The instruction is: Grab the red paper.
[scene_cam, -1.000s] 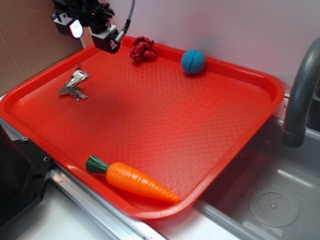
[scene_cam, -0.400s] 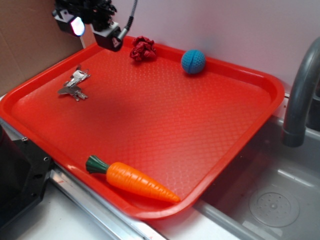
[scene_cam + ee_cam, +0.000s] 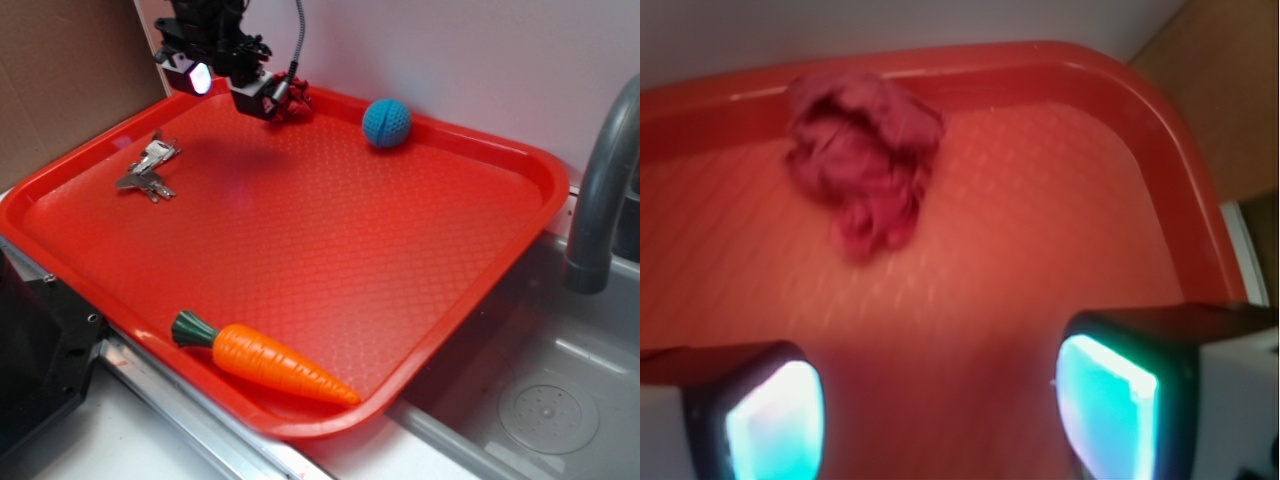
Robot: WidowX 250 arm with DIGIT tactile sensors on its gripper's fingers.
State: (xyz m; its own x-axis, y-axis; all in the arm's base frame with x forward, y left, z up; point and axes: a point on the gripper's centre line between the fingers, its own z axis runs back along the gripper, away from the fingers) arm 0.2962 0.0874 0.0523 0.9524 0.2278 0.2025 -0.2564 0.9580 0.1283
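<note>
Pincer [image 3: 940, 400] stands with fingers apart, nothing between them, above the tray [image 3: 520, 210] floor near its far corner. Red paper [image 3: 862, 155] lies ahead of the pincer and slightly to one side, untouched, against the tray's far rim. Ball [image 3: 387, 122], clip [image 3: 148, 168] and carrot [image 3: 262, 360] lie well apart from the pincer.

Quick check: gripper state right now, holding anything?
Gripper: open and empty; its fingers stand apart over the tray, short of the red paper.
</note>
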